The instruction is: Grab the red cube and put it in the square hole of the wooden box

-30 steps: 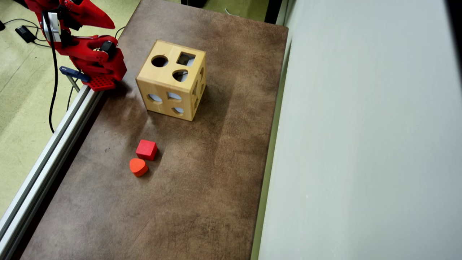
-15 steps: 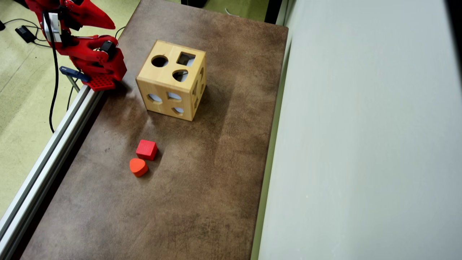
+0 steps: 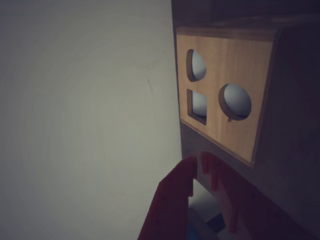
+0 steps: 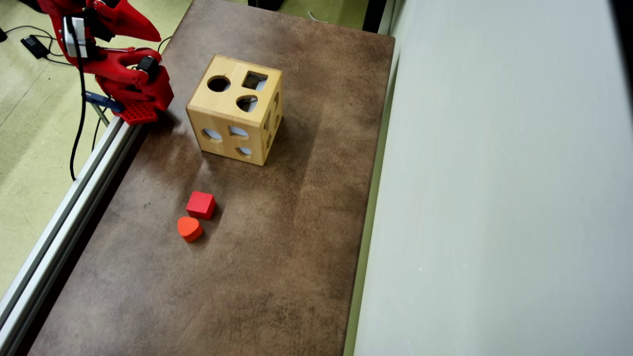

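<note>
Up by the table's far corner you are idling with the gripper [image 3: 197, 162] nearly pinched and empty, facing the wooden box [image 4: 236, 110], while the red cube [image 4: 201, 204] is waiting untouched beside the rounded triangular block [image 4: 189, 228], needing a wider opening and a reach over.

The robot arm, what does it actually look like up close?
The arm is bright red plastic with chunky, angular parts. A black cable hangs beside it, and a small white block sits near its top. Its base has a studded red plate. In the wrist view, the gripper has two red fingers with stepped, notched edges.
</note>
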